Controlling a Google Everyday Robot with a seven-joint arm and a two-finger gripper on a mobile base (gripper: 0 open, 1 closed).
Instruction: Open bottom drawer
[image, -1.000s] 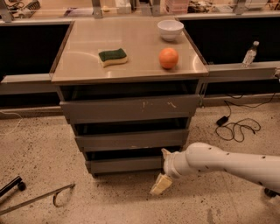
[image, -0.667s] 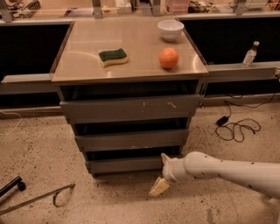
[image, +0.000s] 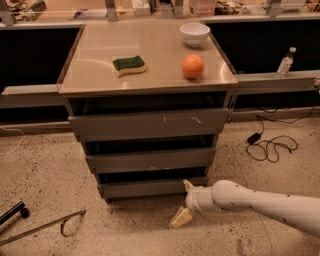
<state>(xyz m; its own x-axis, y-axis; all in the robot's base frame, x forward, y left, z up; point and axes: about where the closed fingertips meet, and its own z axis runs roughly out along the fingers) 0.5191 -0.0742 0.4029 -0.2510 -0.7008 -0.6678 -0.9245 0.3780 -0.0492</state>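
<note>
The white arm (image: 260, 202) enters from the lower right of the frame and lies almost level, low above the speckled floor (image: 125, 230), reaching to the left. At its end the gripper (image: 180, 204) is in the lower middle of the frame. Its two pale fingers are spread wide and hold nothing. The upper finger (image: 188, 185) points up at the lower right corner of the bottom drawer (image: 150, 189); whether it touches cannot be told. The lower finger (image: 180, 218) slants down toward the floor.

At the lower left a thin metal rod (image: 40, 227) lies on the floor.

The bottom drawer is the lowest and narrowest grey front of the cabinet, in the middle of the frame, with a dark gap above it. Above it sits the middle drawer (image: 150, 160), then the top drawer (image: 150, 125), which has white scratches.

On the cabinet top (image: 100, 45) lie a green sponge (image: 129, 65), an orange (image: 192, 66) and, farther back, a white bowl (image: 194, 34). A black cable (image: 270, 147) lies on the floor at the right. At the upper right stands a small bottle (image: 285, 62); no word on it can be read.
</note>
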